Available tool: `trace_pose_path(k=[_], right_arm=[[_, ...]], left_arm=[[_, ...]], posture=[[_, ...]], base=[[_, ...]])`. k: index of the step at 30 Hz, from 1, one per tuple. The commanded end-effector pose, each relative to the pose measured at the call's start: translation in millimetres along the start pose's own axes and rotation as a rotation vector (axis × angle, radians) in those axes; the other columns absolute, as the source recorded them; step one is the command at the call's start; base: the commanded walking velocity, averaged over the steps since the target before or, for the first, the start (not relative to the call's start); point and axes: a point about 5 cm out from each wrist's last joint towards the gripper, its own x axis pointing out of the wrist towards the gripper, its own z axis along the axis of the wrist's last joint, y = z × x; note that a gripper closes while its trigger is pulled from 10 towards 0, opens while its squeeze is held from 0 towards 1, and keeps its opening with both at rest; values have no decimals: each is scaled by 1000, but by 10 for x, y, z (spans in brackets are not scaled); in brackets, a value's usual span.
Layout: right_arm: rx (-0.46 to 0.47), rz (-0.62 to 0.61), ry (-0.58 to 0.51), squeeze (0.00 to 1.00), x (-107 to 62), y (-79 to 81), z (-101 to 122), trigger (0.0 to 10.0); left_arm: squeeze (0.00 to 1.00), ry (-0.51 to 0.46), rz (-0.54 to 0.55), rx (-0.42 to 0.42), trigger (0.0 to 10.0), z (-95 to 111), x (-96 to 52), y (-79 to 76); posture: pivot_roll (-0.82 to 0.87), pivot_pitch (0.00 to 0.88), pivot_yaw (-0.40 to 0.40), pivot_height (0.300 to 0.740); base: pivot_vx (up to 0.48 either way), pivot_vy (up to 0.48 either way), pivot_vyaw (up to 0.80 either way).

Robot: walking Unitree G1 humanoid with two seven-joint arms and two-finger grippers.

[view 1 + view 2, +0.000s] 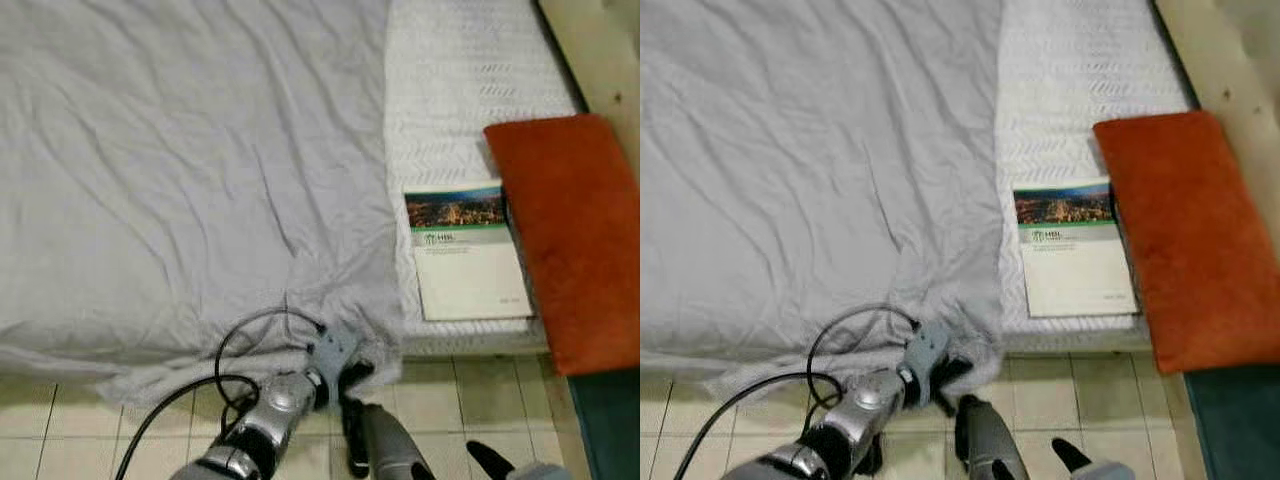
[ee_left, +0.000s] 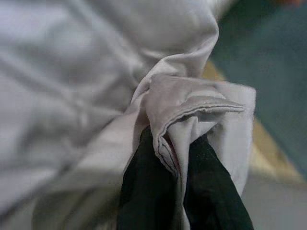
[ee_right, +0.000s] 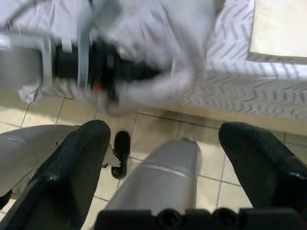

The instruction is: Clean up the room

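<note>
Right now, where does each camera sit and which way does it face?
Left and right eye views: on the head, looking down at the grey sheet, booklet and orange cushion; both arms show.
Left wrist view: along the left hand, fingers pinching the sheet's hem.
Right wrist view: along the open right hand, over floor tiles, facing the bed edge.
Shared: the left hand gripping the sheet appears in the eye and right wrist views.

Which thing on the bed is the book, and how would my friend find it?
Look at the bed, where a grey sheet covers most of it and a bare white mattress strip shows on the robot's right. On that strip, near the bed's front edge, lies the book, right beside an orange cushion. It is the only flat white thing with a city picture and a green band across its top.
</note>
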Motion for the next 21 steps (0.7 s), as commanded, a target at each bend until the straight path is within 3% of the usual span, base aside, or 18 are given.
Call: trace_pose_path(k=[1,9,16,21], right_arm=[[15,-1,57,0,-50,6,-89,10000],[16,2,63,0,-48,-7,-98,10000],[15,9,69,0,-39,-10,-104,10000],[15,16,79,0,-55,1,-120,10000]], left_arm=[[0,5,-151,-19,10000,29,228,-608],[0,-9,-123,-23,10000,-48,186,-595],[0,5,-104,1,10000,-74,179,-587],[0,17,-120,2,10000,-120,182,-667]], posture=[[-367,465,-98,740],[-357,469,-100,740],[-357,473,-103,740],[-360,477,-105,740]], base=[[0,0,0],[0,0,0],[-383,0,0],[-461,0,0]])
